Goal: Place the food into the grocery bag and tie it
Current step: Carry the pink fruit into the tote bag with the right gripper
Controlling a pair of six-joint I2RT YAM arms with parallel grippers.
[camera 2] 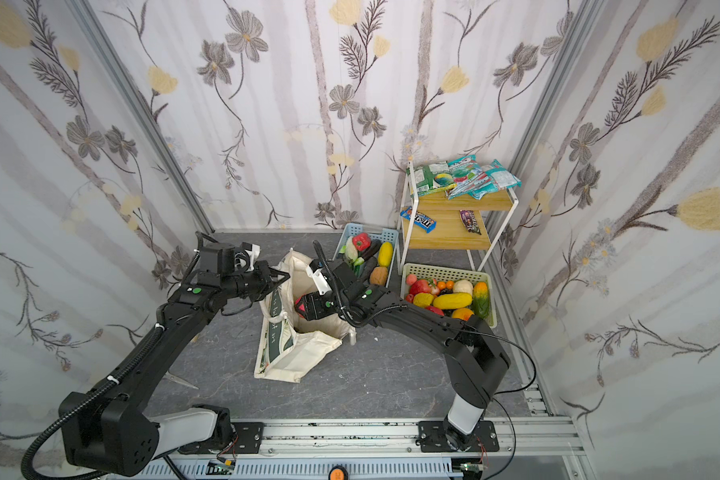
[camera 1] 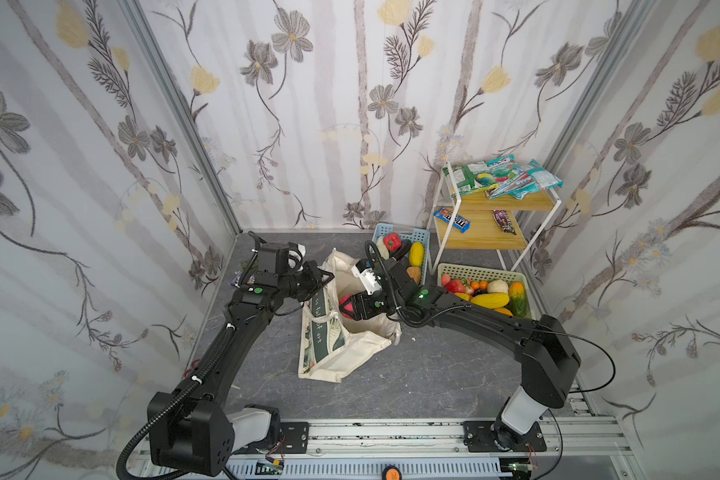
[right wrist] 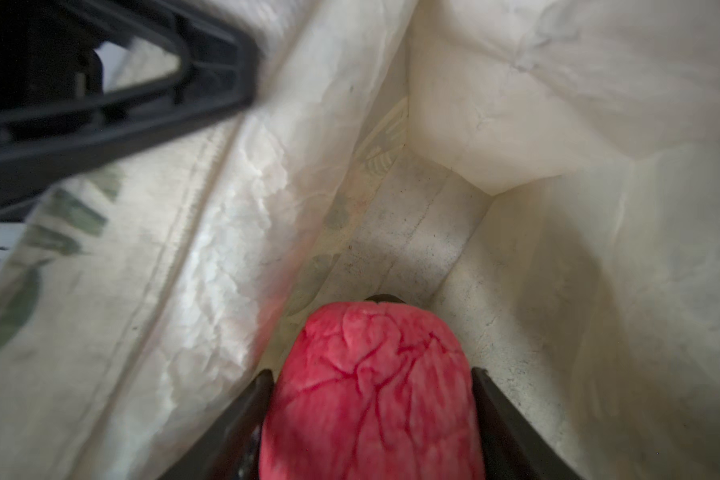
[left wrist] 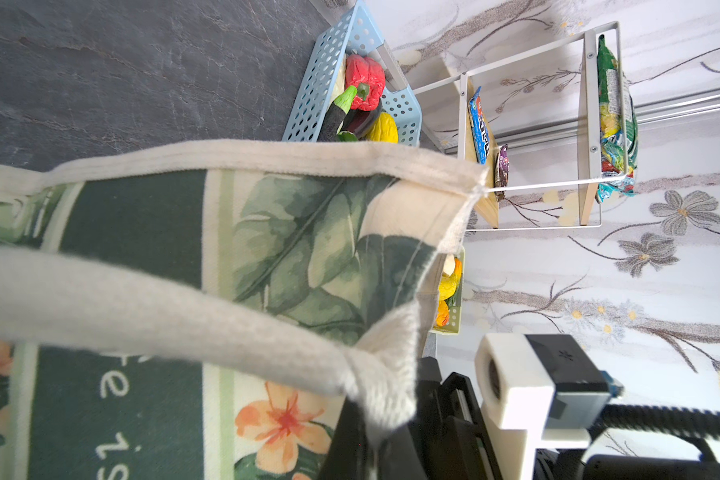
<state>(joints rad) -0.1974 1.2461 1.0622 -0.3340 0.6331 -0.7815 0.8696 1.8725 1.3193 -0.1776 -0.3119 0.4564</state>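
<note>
Soft even light, no glare. Both top views sharp; flowered wallpaper walls (camera 1: 100, 174) bow at edges. My left wrist view: cream woven strap (left wrist: 142, 299) soft. My right wrist view: dimmer inside cream canvas bag (right wrist: 516, 104), red wrinkled plastic fruit (right wrist: 371, 395) blurred.

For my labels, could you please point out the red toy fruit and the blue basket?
red toy fruit (right wrist: 371, 386): right wrist view, its wrinkled front.
blue basket (left wrist: 320, 80): left wrist view, its perforated side wall.

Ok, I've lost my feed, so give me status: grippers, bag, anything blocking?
Left gripper shut on grocery bag rim, holding it open. Right gripper grips red toy fruit inside the bag mouth. Bag floor below looks bare; nothing in the way.
</note>
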